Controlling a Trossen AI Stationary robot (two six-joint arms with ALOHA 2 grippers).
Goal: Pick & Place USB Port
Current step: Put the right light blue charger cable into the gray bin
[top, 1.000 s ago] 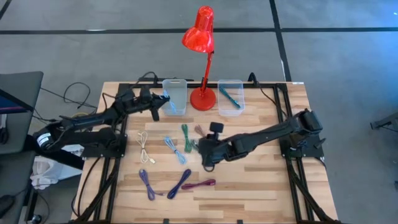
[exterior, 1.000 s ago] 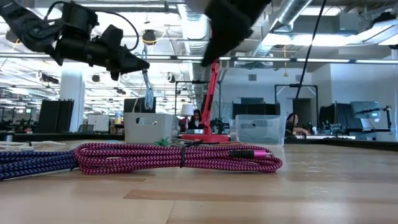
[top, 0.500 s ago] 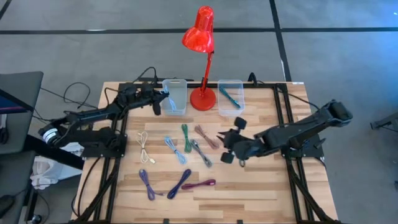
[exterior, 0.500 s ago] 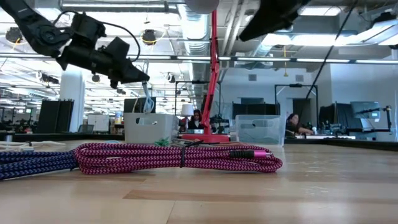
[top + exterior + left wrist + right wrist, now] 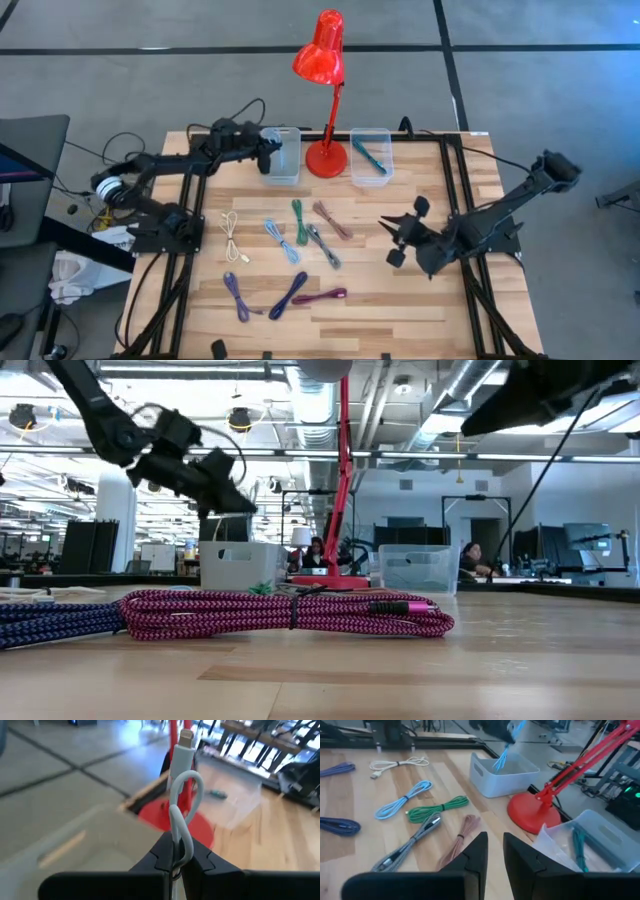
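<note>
My left gripper (image 5: 268,158) is over the left clear bin (image 5: 284,156) at the table's far side, shut on a bundled light blue cable (image 5: 181,795). In the right wrist view that cable (image 5: 503,753) hangs above the bin (image 5: 506,774). My right gripper (image 5: 392,240) hovers right of centre, its fingers (image 5: 479,851) a narrow gap apart with nothing between them. Several bundled cables lie flat on the table: white (image 5: 232,236), light blue (image 5: 281,240), green (image 5: 298,221), brown (image 5: 332,220), grey (image 5: 322,246), purple (image 5: 237,296), navy (image 5: 288,294) and magenta (image 5: 320,297). My left gripper pinches the looped strands of the light blue cable (image 5: 177,840) between its two fingers, near one end of the bundle. The rest reaches out past the fingertips, with a connector (image 5: 186,739) at its free end. The cable is lifted clear of the table, over the left bin's opening.
A red desk lamp (image 5: 325,100) stands between the two bins at the far edge. The right clear bin (image 5: 370,156) holds a teal cable. Black frame rails run along both sides of the wooden table. Bare wood lies near the table's front edge on the right.
My left gripper has lowered the light blue cable over the left bin and moved it toward the table's far edge, staying shut. My right gripper has drawn back from above the cables toward the table's right edge, rolling as it went. The cables on the table have not moved.
</note>
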